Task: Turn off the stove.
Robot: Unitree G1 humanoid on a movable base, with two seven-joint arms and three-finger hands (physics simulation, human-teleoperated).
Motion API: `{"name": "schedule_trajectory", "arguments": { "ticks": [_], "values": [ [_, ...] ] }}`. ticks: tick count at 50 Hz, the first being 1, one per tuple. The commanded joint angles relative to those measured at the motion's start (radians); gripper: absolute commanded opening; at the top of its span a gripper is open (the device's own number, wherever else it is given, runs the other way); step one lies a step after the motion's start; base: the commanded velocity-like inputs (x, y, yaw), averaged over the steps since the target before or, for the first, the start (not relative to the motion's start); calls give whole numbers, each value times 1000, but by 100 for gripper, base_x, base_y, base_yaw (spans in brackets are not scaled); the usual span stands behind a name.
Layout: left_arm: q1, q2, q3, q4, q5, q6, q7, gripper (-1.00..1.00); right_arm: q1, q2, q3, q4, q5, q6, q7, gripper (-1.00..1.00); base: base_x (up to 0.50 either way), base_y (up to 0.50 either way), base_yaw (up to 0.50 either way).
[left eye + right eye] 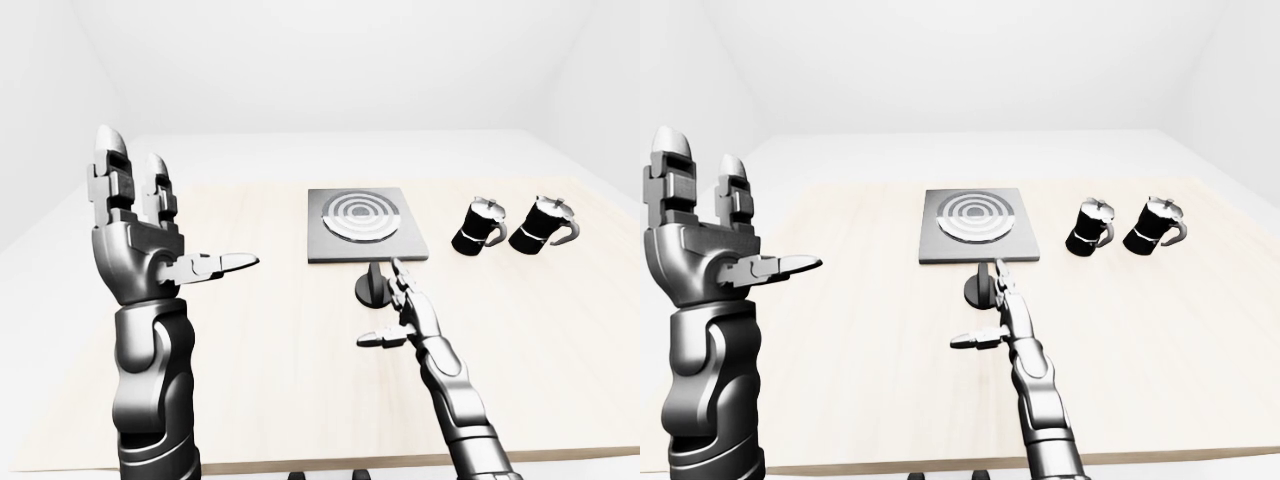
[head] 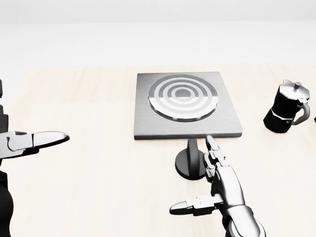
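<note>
Left hand (image 1: 150,235) raised upright at the left of the left-eye view, two fingers pointing straight up, thumb jutting sideways toward 3 o'clock, all spread and holding nothing. Right hand (image 2: 217,185) stretched low over the wooden table (image 1: 260,340), forearm rising from the bottom edge toward 11 o'clock, fingers (image 2: 213,148) extended and parted, thumb sticking out toward 9 o'clock, likewise gripping nothing. Just past those fingertips, at about 11 o'clock from the hand in the head view, the stove knob (image 2: 190,160): a dark round base with an upright stem, standing on the table directly below the near edge of the stove (image 2: 148,123). Fingertips just beside the knob's right side, overlapping it in the head view; contact impossible to tell. Stove itself a flat grey square plate with a ringed burner (image 2: 182,96) on top, lying mid-table at 12 o'clock from the knob. In the head view, only the left thumb and a dark sliver of arm at the left edge, and one black moka pot (image 2: 286,108) at 3 o'clock from the stove. In the eye views, the whole left arm and hand, a second moka pot (image 1: 545,225) right of the first, well apart from the stove, plus the table's far edge and pale walls.
</note>
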Motion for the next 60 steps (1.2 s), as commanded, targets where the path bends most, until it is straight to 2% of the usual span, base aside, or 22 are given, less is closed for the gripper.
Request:
{"name": "schedule_trajectory", "arguments": {
  "ticks": [1,7,16,20,25,39,44,49,52,57,60],
  "values": [
    [3,-1,0,-6,1,0,0,100,1,1,0,33,-3,-21,1,100,0,0,0],
    [6,-2,-1,0,4,0,-3,100,-1,-1,-3,59,0,-41,2,100,0,0,0],
    [5,-3,-2,-1,5,0,-3,100,0,2,3,64,-4,-43,2,100,0,0,0],
    [1,-1,1,-1,3,0,-2,100,-1,6,10,80,-11,-56,3,100,0,0,0],
    [3,-2,-2,0,4,0,-2,100,2,13,24,76,-18,-55,5,100,0,0,0],
    [6,-2,1,-2,3,0,-1,100,0,20,38,108,-30,-81,11,100,0,0,0],
    [2,-2,-2,1,6,0,0,100,7,33,61,81,-41,-63,12,100,0,0,0],
    [4,-3,-1,-5,4,0,2,100,41,75,147,45,-81,-59,25,100,0,0,0],
    [6,0,4,0,2,0,-1,100,34,82,166,23,-92,-39,24,100,0,0,0],
    [12,0,10,-4,-3,0,1,100,-36,72,146,-1,-103,17,44,100,0,0,0],
    [12,1,10,-8,-6,0,3,100,-127,66,125,18,-113,27,64,100,0,0,0]
  ]
}}
